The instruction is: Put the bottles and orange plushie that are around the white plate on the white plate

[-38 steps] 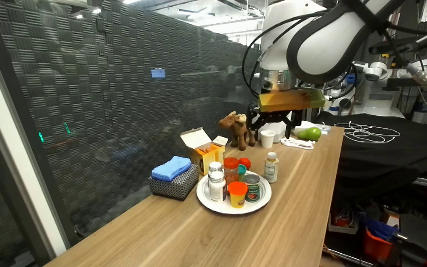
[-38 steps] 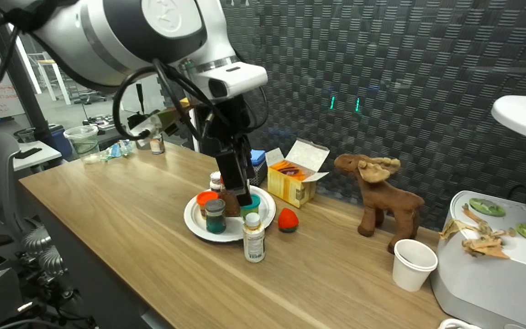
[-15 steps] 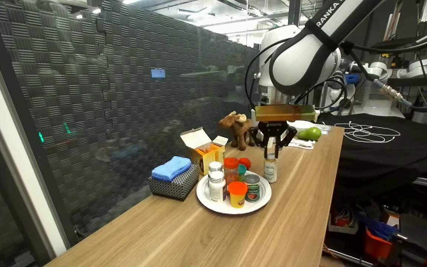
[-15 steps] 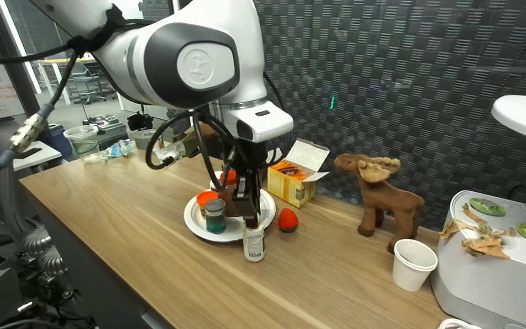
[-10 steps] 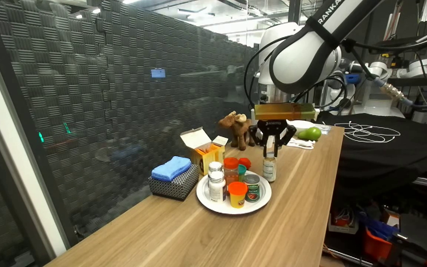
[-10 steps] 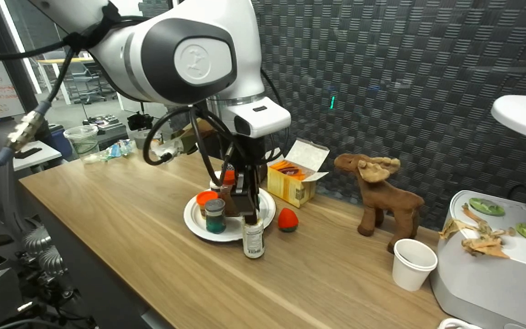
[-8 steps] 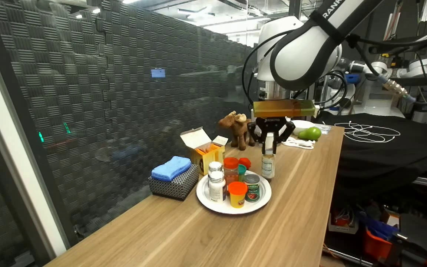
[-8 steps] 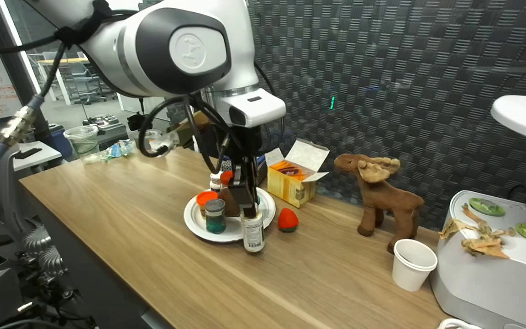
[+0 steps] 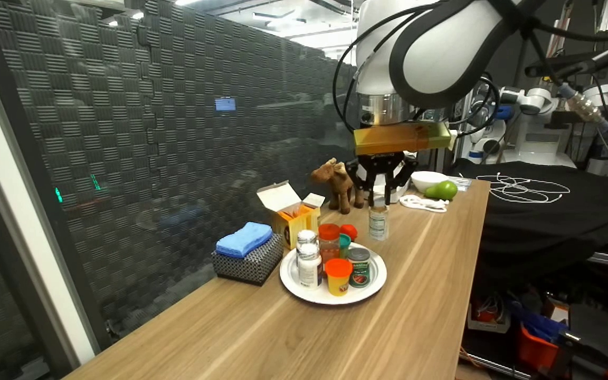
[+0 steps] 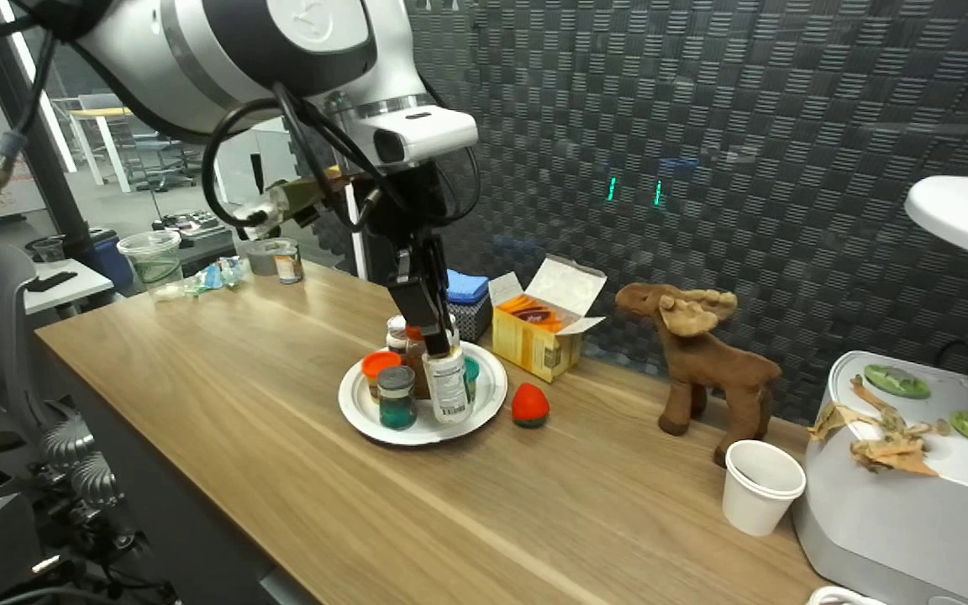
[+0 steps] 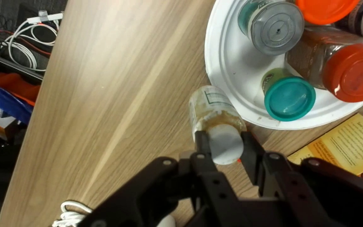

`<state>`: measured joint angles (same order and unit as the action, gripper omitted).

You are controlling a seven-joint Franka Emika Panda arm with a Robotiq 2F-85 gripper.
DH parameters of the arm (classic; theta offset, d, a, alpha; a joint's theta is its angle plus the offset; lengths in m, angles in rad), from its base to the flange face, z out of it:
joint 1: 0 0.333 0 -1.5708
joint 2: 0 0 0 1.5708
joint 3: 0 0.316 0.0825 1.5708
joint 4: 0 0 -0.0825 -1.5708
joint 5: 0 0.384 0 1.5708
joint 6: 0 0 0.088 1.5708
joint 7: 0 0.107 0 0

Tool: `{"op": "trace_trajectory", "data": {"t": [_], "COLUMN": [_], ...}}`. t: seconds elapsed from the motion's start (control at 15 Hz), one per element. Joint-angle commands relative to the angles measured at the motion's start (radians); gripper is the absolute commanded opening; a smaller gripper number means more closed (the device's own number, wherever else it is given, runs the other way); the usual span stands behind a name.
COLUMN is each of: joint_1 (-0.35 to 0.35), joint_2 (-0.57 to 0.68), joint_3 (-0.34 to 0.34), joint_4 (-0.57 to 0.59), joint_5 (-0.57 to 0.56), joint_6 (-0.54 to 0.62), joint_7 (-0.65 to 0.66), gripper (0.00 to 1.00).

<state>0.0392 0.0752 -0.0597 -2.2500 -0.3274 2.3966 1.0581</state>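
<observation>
My gripper (image 9: 379,201) is shut on the neck of a white-capped bottle (image 9: 378,224), holding it off the table, slightly tilted. In the wrist view the bottle (image 11: 214,104) hangs beside the rim of the white plate (image 11: 232,72), its cap between the fingertips. On the plate stand a grey-lidded jar (image 11: 277,30), a teal-topped tub (image 11: 290,98), a red-capped bottle (image 11: 354,72), an orange-lidded yellow tub (image 9: 338,277) and two white bottles (image 9: 310,269). The orange plushie (image 10: 529,405) lies on the table just off the plate; in the wrist view the gripper hides nearly all of it.
An opened yellow carton (image 10: 534,336) stands close to the plate by the dark wall. Near it are a blue cloth (image 9: 244,240) on a dark box and a brown plush animal (image 10: 694,361). Farther along sit white cups (image 10: 761,487), a white cord (image 9: 424,203) and a green pear (image 9: 443,190).
The gripper came down from above, closed on the bottle standing beside the plate, and has lifted it clear of the table. The plate's contents and the orange plushie have not moved.
</observation>
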Motion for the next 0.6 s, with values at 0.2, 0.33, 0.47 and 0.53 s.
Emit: {"op": "trace_trajectory", "data": {"t": [0.2, 0.33, 0.47, 0.53], "joint_1": [-0.01, -0.008, -0.003, -0.002], "joint_2": [0.02, 0.028, 0.035, 0.04], "joint_3": [0.027, 0.03, 0.03, 0.031], "joint_4": [0.022, 0.025, 0.028, 0.032], "joint_5": [0.12, 0.168, 0.176, 0.18], "joint_6": [-0.005, 0.011, 0.031, 0.033], "joint_7": [-0.121, -0.162, -0.172, -0.18], "gripper": [0.16, 0.16, 0.16, 0.15]}}
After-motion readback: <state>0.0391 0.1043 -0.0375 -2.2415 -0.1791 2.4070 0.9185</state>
